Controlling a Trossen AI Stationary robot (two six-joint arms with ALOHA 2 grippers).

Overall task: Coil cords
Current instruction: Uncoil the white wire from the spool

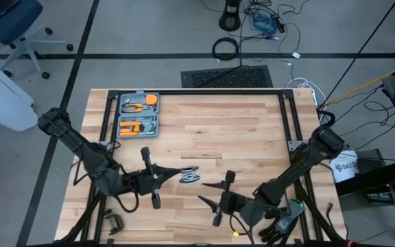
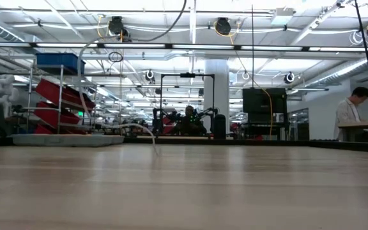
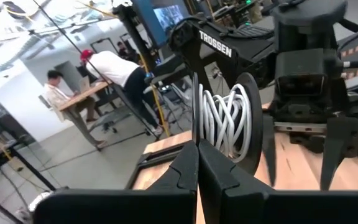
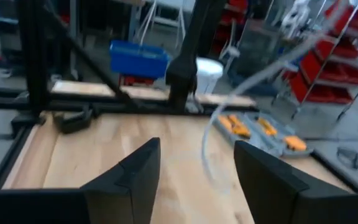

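With the left gripper pinching the reel of white cord above the surface, we should steady it while the right gripper's spread jaws regrasp the loose cord.

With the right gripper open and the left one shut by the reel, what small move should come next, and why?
Probably the right gripper should move back toward the loose cord end and re-grasp it. Its fingers stand wide open with nothing between them, while the left gripper is shut at the reel, where white cord is already wound. A free strand curves just ahead of the right fingers.
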